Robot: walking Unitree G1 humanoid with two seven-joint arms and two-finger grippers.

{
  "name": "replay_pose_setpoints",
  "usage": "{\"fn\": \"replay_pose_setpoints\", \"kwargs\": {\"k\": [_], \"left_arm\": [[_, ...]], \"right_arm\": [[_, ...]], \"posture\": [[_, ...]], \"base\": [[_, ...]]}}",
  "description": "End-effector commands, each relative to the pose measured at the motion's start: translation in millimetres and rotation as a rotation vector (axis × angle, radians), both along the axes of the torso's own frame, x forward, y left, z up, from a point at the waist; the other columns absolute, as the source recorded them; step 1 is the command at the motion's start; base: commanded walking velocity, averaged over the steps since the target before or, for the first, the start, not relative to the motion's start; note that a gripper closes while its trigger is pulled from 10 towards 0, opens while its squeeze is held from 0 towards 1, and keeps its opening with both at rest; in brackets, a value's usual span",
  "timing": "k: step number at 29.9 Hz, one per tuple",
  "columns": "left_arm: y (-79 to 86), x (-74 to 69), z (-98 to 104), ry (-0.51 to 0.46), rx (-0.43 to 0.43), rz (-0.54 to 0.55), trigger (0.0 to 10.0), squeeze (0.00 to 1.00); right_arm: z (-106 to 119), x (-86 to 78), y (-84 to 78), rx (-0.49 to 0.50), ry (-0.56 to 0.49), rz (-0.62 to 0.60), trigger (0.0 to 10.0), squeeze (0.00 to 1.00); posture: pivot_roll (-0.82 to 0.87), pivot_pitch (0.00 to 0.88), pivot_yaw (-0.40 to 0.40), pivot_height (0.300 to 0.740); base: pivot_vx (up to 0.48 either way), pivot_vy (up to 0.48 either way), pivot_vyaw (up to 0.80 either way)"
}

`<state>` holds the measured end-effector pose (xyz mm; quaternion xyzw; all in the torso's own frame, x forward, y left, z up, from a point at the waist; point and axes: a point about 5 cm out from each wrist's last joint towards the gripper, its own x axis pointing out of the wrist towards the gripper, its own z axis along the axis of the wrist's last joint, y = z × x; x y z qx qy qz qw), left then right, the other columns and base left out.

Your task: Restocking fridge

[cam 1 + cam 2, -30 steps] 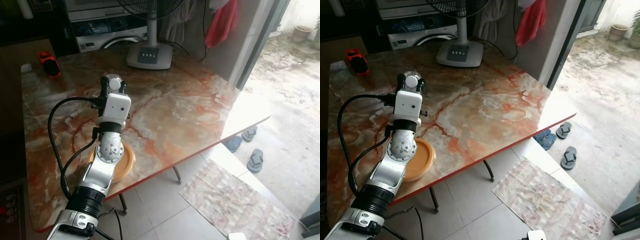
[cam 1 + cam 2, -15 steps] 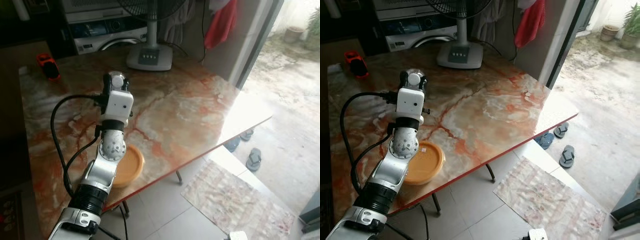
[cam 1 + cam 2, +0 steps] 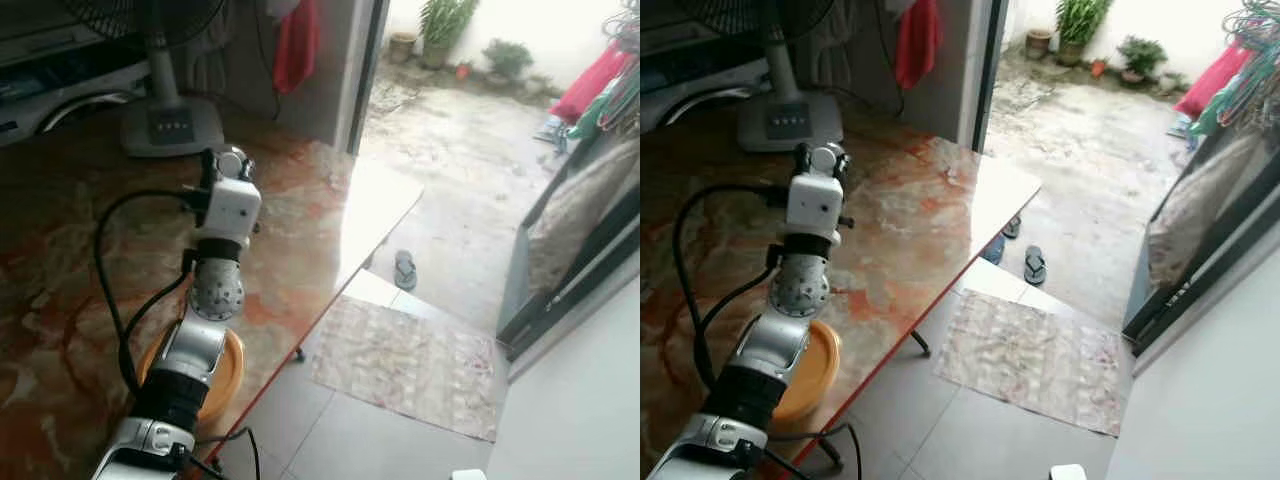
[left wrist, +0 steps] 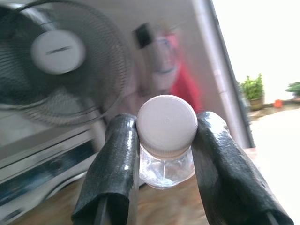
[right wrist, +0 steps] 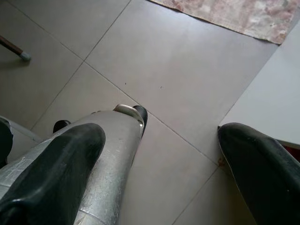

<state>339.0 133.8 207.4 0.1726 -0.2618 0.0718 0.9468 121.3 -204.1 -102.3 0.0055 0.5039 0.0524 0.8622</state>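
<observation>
Left wrist view: left pincer clenched on a clear bottle with white cap, fingers pressing either side of its neck. Bottle held raised above the marble worktop, fan base beyond, orange dish near the worktop's edge. Right pincer released, hanging over floor tiles.

A small clear bottle with a white screw cap stood upright above the marble table, clamped at its neck between the left gripper's two black fingers.
</observation>
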Motion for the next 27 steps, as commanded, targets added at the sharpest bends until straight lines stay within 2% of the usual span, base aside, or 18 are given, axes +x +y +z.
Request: {"fn": "replay_pose_setpoints", "kwargs": {"k": [1, 27], "left_arm": [[-17.7, -3.0, 8.1, -0.044, -0.001, -0.073, 10.0, 0.0], [-29.4, -6.6, 8.8, -0.049, -0.002, -0.186, 10.0, 0.0]], "right_arm": [[-0.8, -5.4, -5.5, -0.012, 0.016, -0.005, 10.0, 0.0], [-0.6, -4.6, -5.8, -0.013, 0.017, -0.006, 10.0, 0.0]], "posture": [[0.05, 0.0, -0.014, 0.74], [0.05, 0.0, -0.014, 0.74]], "base": [[0.0, 0.0, -0.8], [0.0, 0.0, -0.8]]}}
